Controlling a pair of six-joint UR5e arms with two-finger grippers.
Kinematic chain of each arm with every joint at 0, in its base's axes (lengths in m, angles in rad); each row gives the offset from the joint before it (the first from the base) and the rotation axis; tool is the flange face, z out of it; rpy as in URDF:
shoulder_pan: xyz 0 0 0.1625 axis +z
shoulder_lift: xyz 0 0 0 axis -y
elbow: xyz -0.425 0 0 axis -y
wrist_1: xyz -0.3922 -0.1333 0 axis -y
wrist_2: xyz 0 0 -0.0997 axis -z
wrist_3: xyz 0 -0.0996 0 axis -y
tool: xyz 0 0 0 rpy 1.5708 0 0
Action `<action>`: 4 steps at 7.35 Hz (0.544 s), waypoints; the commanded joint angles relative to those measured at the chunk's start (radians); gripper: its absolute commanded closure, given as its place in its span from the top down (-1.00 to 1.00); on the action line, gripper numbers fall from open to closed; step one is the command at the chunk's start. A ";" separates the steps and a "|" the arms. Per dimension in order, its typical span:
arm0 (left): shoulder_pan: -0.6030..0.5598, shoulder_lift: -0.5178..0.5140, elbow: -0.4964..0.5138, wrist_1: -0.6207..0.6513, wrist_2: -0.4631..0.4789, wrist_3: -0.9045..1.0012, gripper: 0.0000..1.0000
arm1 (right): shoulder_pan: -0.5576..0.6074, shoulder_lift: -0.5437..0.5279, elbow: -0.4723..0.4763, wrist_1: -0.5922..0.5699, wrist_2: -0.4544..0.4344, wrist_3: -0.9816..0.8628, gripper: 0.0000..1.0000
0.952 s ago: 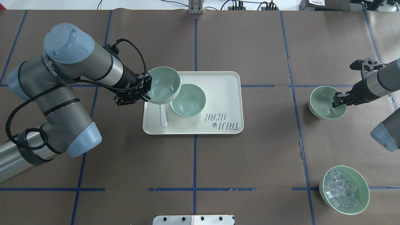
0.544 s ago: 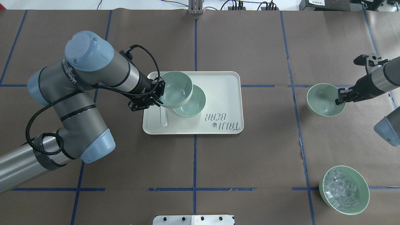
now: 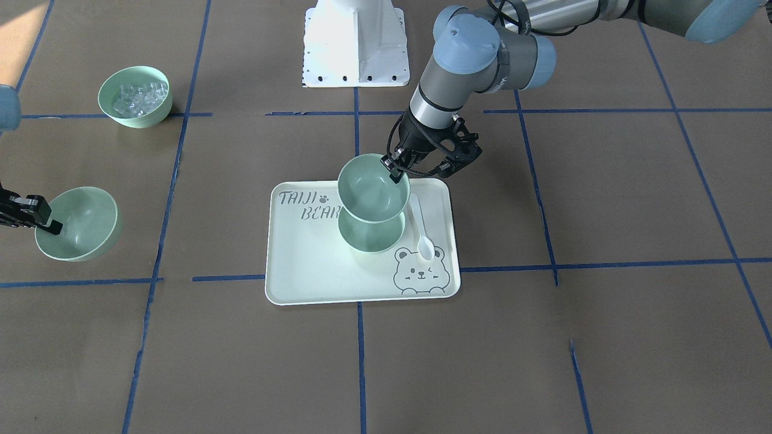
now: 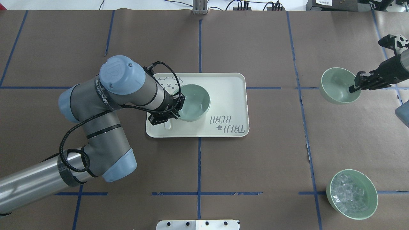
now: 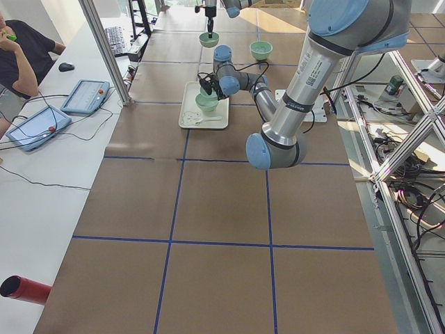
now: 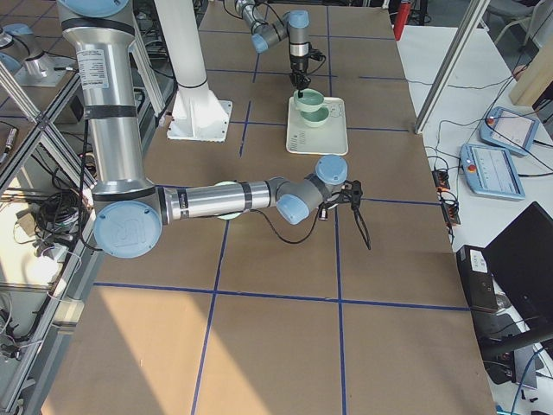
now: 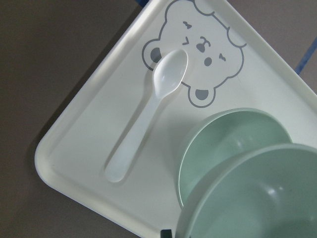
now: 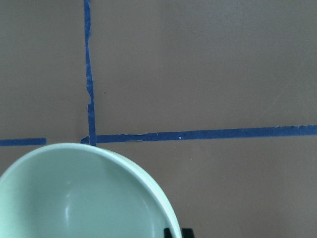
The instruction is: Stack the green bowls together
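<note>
My left gripper (image 4: 176, 107) is shut on the rim of a mint-green bowl (image 4: 192, 101) and holds it just above a second green bowl (image 3: 369, 236) that stands on the bear-print tray (image 4: 230, 95). In the front view the held bowl (image 3: 370, 194) sits over the lower one, nearly centred. The left wrist view shows the held bowl (image 7: 262, 198) overlapping the lower bowl (image 7: 223, 144). My right gripper (image 4: 355, 86) is shut on the rim of the third green bowl (image 4: 337, 85), held tilted at the far right. That bowl fills the bottom of the right wrist view (image 8: 74, 198).
A white spoon (image 3: 421, 232) lies on the tray beside the bowls. A green bowl of clear cubes (image 4: 351, 194) stands at the near right. The white robot base plate (image 4: 198, 224) is at the near edge. Blue tape lines cross the brown table.
My left arm has carried its bowl to the right, from the tray's left edge to over the second bowl. My right gripper has lifted its bowl off the table.
</note>
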 commanded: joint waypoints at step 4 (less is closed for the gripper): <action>-0.006 -0.018 0.041 -0.008 0.066 0.002 -1.00 | 0.013 0.002 0.036 -0.004 0.007 0.002 -1.00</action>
